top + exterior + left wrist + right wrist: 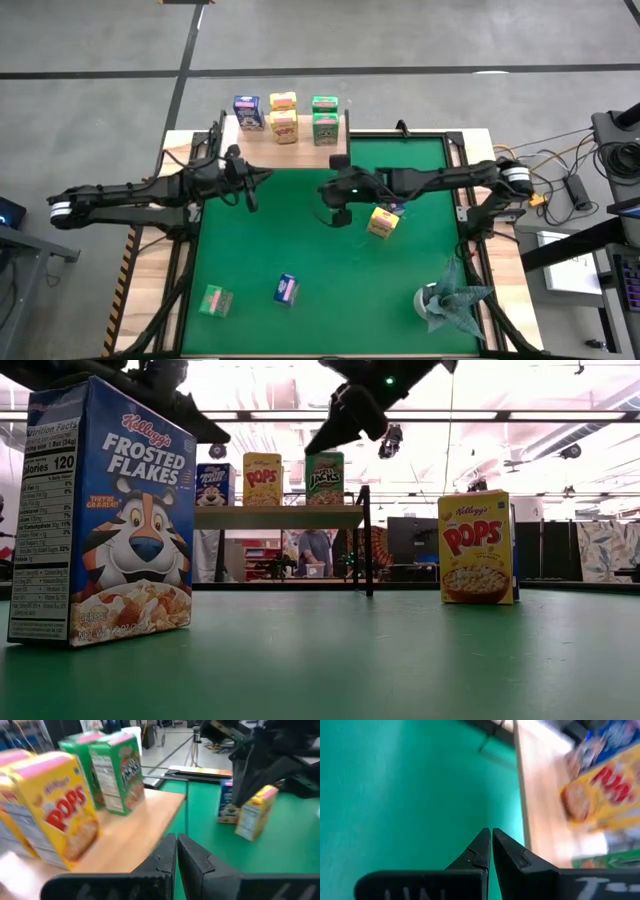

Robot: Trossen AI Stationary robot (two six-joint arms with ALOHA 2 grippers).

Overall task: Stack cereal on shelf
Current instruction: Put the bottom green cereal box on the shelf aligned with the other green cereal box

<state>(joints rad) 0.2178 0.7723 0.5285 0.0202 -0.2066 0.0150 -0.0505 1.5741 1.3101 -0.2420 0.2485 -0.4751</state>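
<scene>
The wooden shelf (290,140) stands at the mat's far edge and bears several cereal boxes: one blue (247,112), two yellow (284,115) and two green (324,118). On the green mat a yellow box (383,222) stands upright right of centre, with a blue box (227,805) just behind it. Another blue box (286,289) and a green one (215,300) sit near the front. My left gripper (176,845) hovers shut just in front of the shelf's left part. My right gripper (491,834) hangs shut above the mat's middle, left of the yellow box.
A grey-green foil-like wad (445,300) lies at the mat's near right corner. The shelf's black posts (366,540) stand on the mat's far edge. Cables and equipment (575,185) sit off the table to the right. Open mat lies between the two front boxes and the arms.
</scene>
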